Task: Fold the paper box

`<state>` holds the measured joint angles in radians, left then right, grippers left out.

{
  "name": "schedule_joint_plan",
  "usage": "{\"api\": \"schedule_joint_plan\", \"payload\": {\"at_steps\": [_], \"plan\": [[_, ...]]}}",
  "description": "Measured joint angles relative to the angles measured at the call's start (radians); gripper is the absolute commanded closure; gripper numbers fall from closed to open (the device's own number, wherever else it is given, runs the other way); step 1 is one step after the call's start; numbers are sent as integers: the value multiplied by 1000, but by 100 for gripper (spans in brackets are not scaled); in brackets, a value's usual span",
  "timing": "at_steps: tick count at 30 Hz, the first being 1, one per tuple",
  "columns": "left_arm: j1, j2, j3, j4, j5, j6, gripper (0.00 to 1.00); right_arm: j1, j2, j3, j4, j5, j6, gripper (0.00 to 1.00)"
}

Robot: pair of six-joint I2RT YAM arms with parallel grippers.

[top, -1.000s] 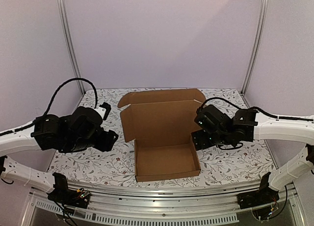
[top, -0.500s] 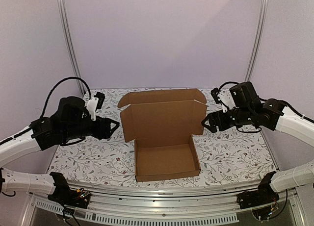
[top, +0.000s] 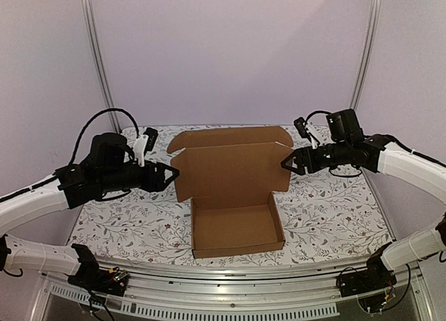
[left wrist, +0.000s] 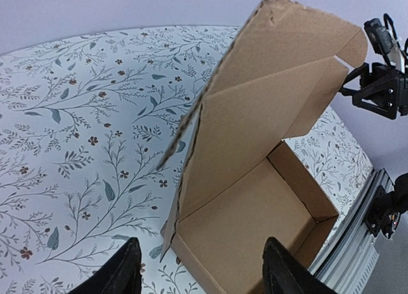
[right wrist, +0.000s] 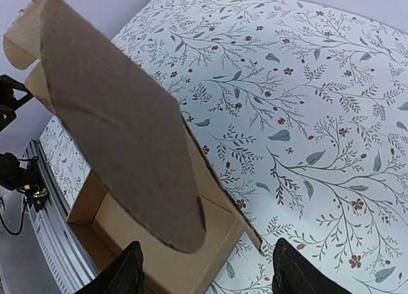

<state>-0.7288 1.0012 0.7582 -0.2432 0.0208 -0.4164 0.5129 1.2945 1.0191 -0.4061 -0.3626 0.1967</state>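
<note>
The paper box [top: 237,223] is a plain brown cardboard mailer in the middle of the table, its tray formed and its lid [top: 230,169] standing upright at the back with side flaps. My left gripper [top: 168,175] is open and empty, level with the lid's left edge and close beside it. My right gripper [top: 288,163] is open and empty beside the lid's right flap. In the left wrist view the box [left wrist: 255,205] lies ahead of the open left gripper [left wrist: 201,278]. In the right wrist view the lid flap [right wrist: 121,128] hangs ahead of the open right gripper [right wrist: 207,275].
The table [top: 334,216] has a white cloth with a leaf pattern. Metal frame posts [top: 97,56] stand at the back corners. A metal rail [top: 230,279] runs along the front edge.
Both arms have risen and swung inward: the left gripper moved right to the lid's left edge, the right gripper moved up to the lid's right flap. The box has not moved.
</note>
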Motion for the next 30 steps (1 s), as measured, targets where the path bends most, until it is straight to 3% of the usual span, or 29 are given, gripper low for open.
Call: {"api": "schedule_joint_plan", "payload": {"at_steps": [7,21,30], "plan": [[1,11,0,20,7,-3,39,-3,40,23,48,-33,-11,55],[1,60,13,31,-2,-3,44,-3,43,23,58,-38,-55,99],[2,94,19,51,-11,-1,57,-3,23,3,60,-40,-63,100]]}}
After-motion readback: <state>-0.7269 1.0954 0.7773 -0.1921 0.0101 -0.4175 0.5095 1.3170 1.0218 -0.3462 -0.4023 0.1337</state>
